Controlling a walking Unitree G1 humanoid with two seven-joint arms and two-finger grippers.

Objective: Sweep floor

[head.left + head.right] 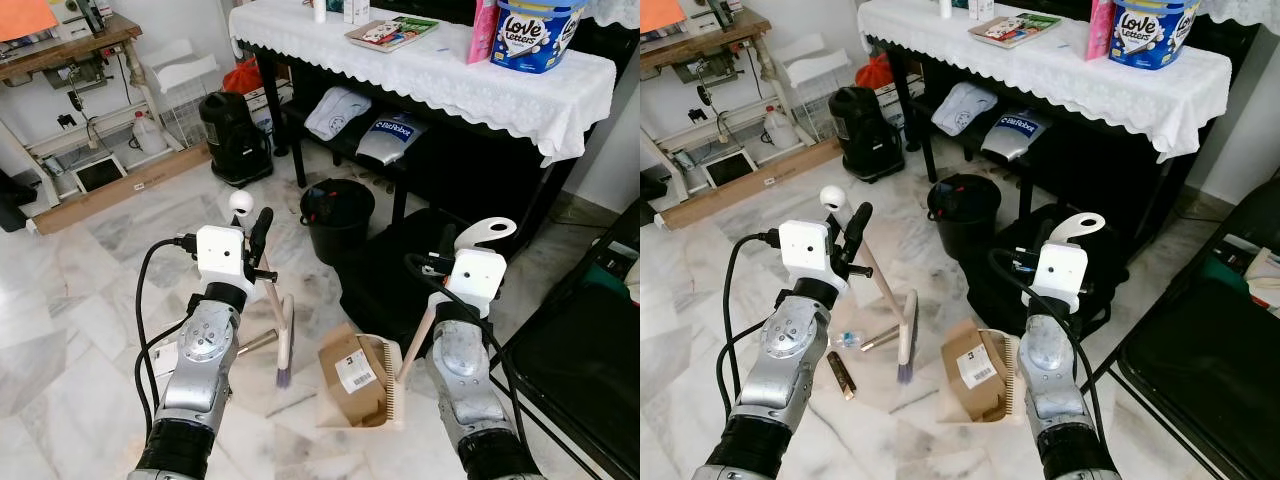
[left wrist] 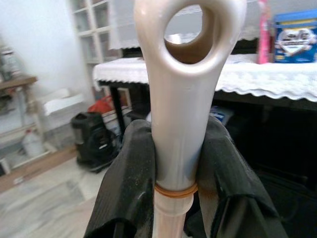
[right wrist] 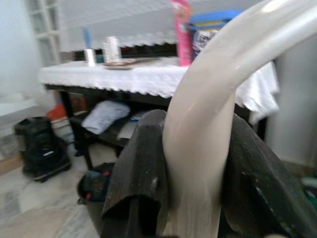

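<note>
My left gripper [image 1: 258, 243] is shut on the cream handle [image 2: 179, 109] of a small broom, just below its looped top end. The handle slants down to the broom head [image 1: 285, 348], whose bristles rest on the marble floor. My right gripper [image 1: 437, 266] is shut on the curved cream handle [image 3: 205, 124] of a dustpan [image 1: 388, 388]. The dustpan stands on the floor with its comb edge up. A flattened brown cardboard box [image 1: 345, 376] with a white label lies inside the dustpan, right of the broom head. Small litter lies by the broom: a clear bottle [image 1: 845, 338] and a brown stick [image 1: 840, 376].
A black bin [image 1: 337, 215] and a black bag [image 1: 385, 285] stand just ahead. Behind them is a dark table with a white cloth [image 1: 440, 75]. A black appliance [image 1: 235, 135] sits at the far left, and a black chair [image 1: 580, 365] is close on my right.
</note>
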